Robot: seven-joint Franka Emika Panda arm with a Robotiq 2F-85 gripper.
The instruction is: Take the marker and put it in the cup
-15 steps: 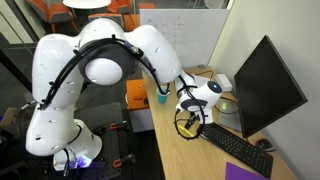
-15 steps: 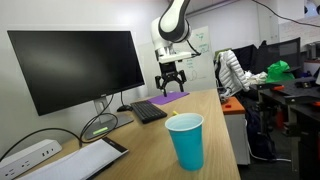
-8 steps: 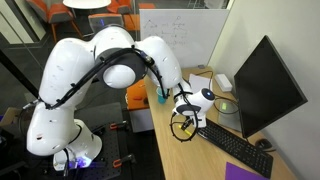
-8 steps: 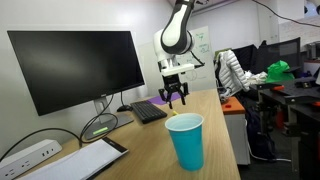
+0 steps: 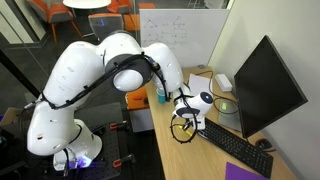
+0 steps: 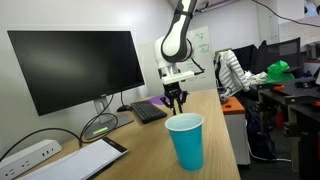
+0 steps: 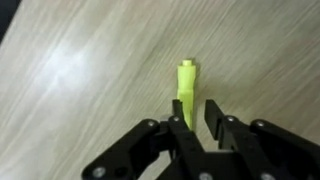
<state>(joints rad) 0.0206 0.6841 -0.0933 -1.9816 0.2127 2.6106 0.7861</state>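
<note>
Keeping the gripper (image 7: 195, 122) centred over the marker (image 7: 188, 88), which lies flat on the wooden surface (image 7: 80, 80) with its near end between my narrow jaws (whether they grip it I cannot tell), I'd squeeze gently, then lift straight toward the blue cup (image 6: 186, 140).

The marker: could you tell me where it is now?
In the wrist view, the marker lies under the claw on the wooden desk; in an exterior view, the claw hangs beyond the blue cup.
</note>
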